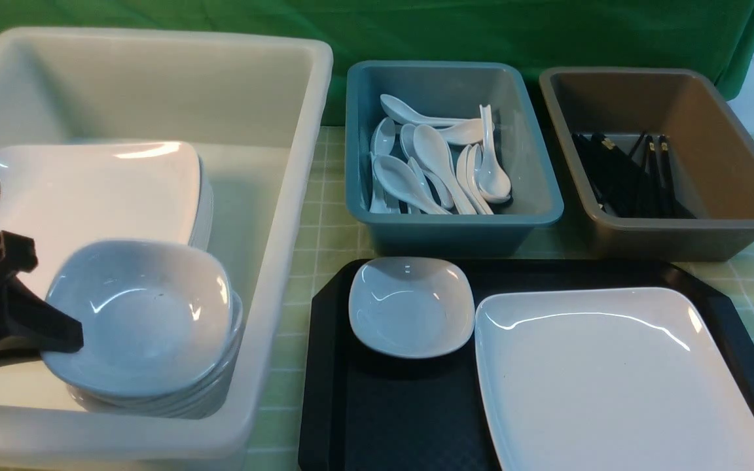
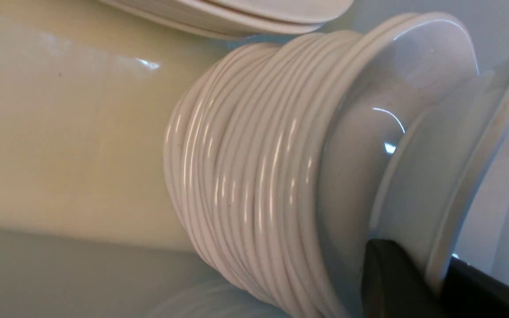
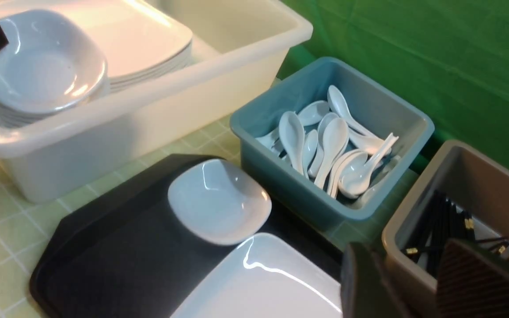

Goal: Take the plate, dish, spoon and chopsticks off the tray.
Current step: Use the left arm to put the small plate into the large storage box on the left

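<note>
crockery, glossy and white, is most of what i see from here. the left gripper [image 1: 50, 333], black and angular, reaches into the milky white plastic tub [image 1: 285, 196]. its fingers [image 2: 387, 282] flank the rim of the top bowl [image 1: 141, 314], one outside the wall and one inside. that bowl is small, deep and squarish with rounded corners, and it is held tilted above a stack of bowls [image 2: 245, 168] whose rims read as tight ridges. just beyond this gripper, in the same tub, lies a pile of large flat plates [image 1: 102, 190].

the right gripper [image 3: 409, 269] hangs with its dark fingers spread and nothing between them; one finger's inner face is finely textured. just beyond it stands the smooth brown tub [image 1: 678, 242], holding thin black chopsticks [image 1: 626, 173] with small gold bands. beside this gripper, toward the robot's left, lies the plate [image 1: 612, 379], broad and flat with a shallow raised rim. it rests on the black tray [image 1: 403, 418], which has a diamond-textured floor and cut-off corners. farther left of that gripper the dish [image 1: 411, 306], another small squarish bowl, sits on the tray just beside the plate. beyond the dish, the teal tub [image 1: 455, 229] holds heaped spoons [image 1: 436, 163] with deep oval bowls and short thick handles. pale green checked cloth [image 1: 324, 222] covers the table.
</note>
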Controlling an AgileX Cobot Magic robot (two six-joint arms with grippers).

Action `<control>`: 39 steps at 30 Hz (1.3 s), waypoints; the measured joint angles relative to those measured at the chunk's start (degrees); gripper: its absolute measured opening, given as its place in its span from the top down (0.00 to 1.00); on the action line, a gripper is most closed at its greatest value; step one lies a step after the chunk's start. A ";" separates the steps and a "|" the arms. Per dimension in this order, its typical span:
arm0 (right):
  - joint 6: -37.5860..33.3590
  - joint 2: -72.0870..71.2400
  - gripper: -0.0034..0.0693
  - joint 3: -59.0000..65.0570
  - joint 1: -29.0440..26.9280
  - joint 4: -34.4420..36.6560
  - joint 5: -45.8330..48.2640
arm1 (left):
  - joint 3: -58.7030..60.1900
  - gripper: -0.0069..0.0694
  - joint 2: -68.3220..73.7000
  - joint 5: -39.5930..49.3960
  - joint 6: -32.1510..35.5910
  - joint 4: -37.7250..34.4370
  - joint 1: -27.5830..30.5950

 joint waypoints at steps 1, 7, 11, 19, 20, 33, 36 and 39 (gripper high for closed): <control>0.00 0.00 0.63 0.00 0.00 0.00 -0.46 | -0.37 0.86 0.00 0.38 0.65 0.18 0.00; 0.00 0.00 0.63 0.00 0.00 0.00 -2.32 | -3.95 0.86 0.00 3.13 1.96 2.74 0.00; 0.00 0.00 0.62 0.00 0.00 0.00 -2.74 | -7.70 0.86 0.00 5.27 2.14 6.05 0.00; 0.00 0.00 0.62 0.00 0.00 0.00 -2.87 | -10.44 0.90 0.00 6.02 6.00 8.04 0.00; 0.00 0.00 0.62 0.00 0.00 0.00 -2.81 | -10.44 0.90 0.00 6.03 6.38 8.04 0.00; 0.00 0.00 0.62 0.00 0.00 0.05 -1.55 | -11.81 0.90 2.61 6.00 7.84 7.82 -0.74; 0.00 0.00 0.62 0.00 0.00 0.05 -1.52 | -12.24 0.90 4.12 6.00 7.60 9.34 -3.66; 0.05 0.00 0.62 0.00 0.00 0.05 -1.35 | -14.17 0.90 6.31 5.95 7.21 11.34 -9.22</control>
